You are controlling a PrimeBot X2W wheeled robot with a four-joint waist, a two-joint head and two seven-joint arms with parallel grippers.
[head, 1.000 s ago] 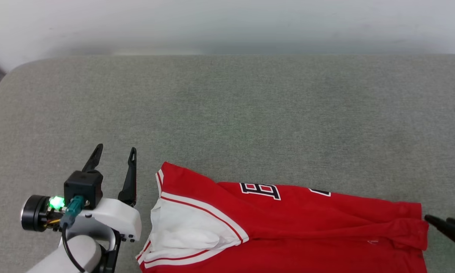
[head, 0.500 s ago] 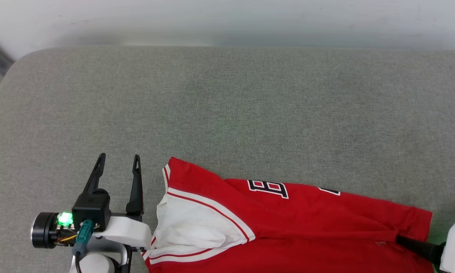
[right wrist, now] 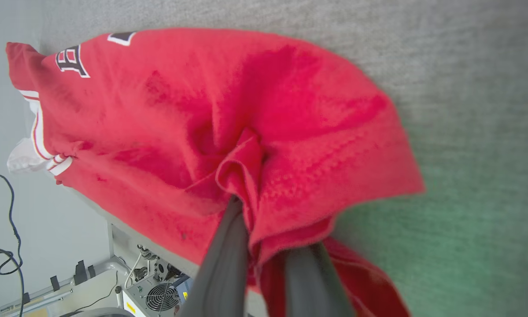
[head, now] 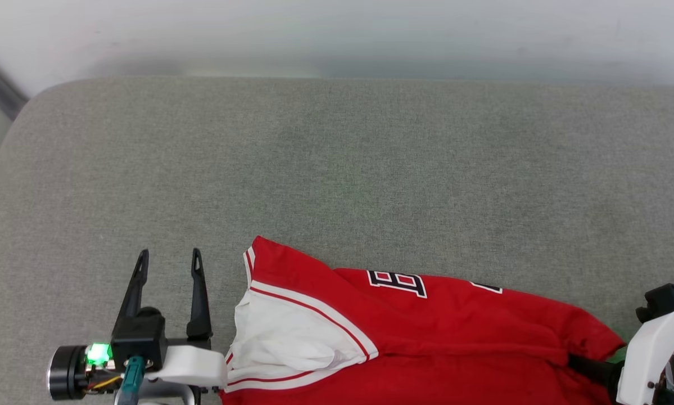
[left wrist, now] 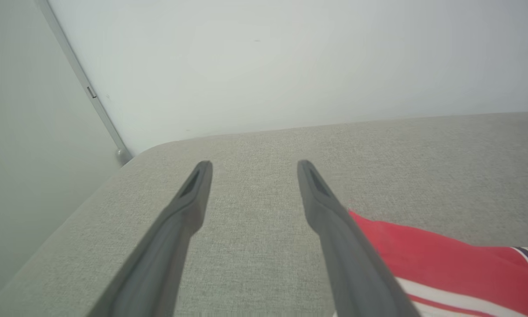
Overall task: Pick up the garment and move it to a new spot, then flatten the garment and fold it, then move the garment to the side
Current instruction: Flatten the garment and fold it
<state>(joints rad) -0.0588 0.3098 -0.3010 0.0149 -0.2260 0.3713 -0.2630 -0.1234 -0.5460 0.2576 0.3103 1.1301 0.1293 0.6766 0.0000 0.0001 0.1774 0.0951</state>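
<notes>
Jaws of the right gripper (right wrist: 268,229) pinch a bunched fold at the right end of the garment (head: 455,326). Those of the left gripper (head: 169,256) stand apart and empty, just beside its white-sleeved end. The garment lies rumpled along the near edge of the grey cushion (head: 337,169). By my reading, the first pick-up is only beginning, with moving, flattening, folding and setting aside all left to do.
</notes>
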